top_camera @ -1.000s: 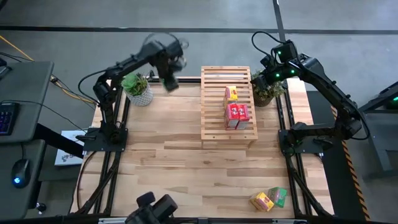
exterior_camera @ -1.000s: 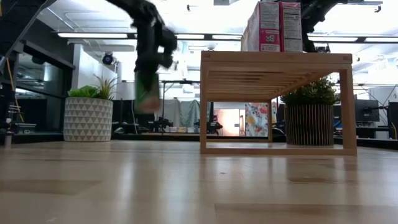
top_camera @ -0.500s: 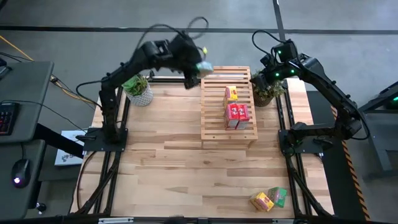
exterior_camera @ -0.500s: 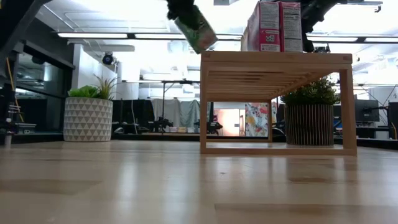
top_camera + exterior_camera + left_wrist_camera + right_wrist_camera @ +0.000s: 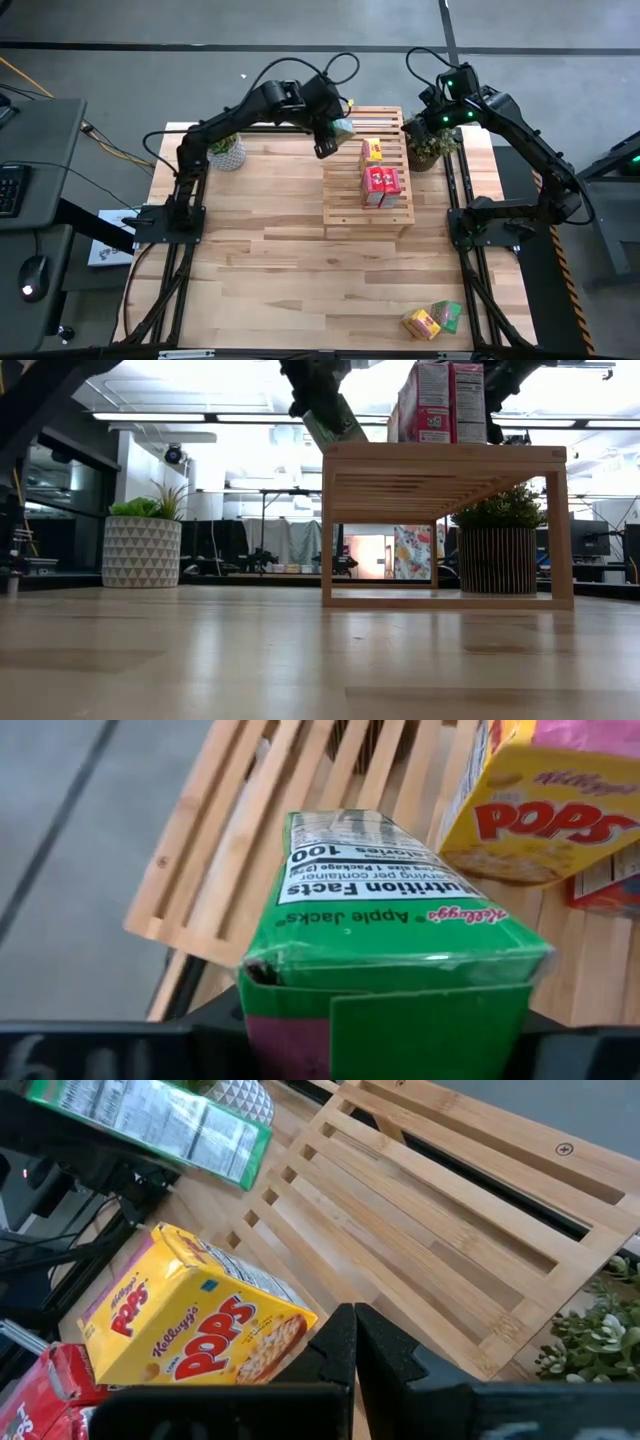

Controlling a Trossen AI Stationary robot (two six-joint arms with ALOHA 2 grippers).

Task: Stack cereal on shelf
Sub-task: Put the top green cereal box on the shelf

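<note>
The shelf (image 5: 365, 165), a slatted wooden rack, stands at the table's far middle. On it a yellow cereal box (image 5: 372, 150) and two red ones (image 5: 381, 186) stand upright. My left gripper (image 5: 331, 133) is shut on a green cereal box (image 5: 342, 127) over the shelf's far left corner. My right gripper (image 5: 355, 1342) hangs shut and empty above the shelf's far right corner (image 5: 400, 112). A yellow box (image 5: 421, 323) and a green box (image 5: 447, 315) lie on the table near its front right corner. My left gripper pinches the green box by its end nearest the wrist (image 5: 400, 1005), between the two fingers, one on each broad side. The fingers slant down from the table's left. The box (image 5: 335, 422) is lifted and tilted, its free end (image 5: 345, 438) lowest, just above the shelf's top.
A potted plant in a white pot (image 5: 225, 150) stands left of the shelf, and another in a dark pot (image 5: 428, 145) stands right of it, under my right arm. Bare slats (image 5: 450, 1250) lie at the shelf's far end.
My left gripper has carried the green box up and toward the table's right edge, from beside the white-potted plant to over the shelf's far left corner. The box has tipped from hanging upright to slanting, with its free end toward the shelf.
</note>
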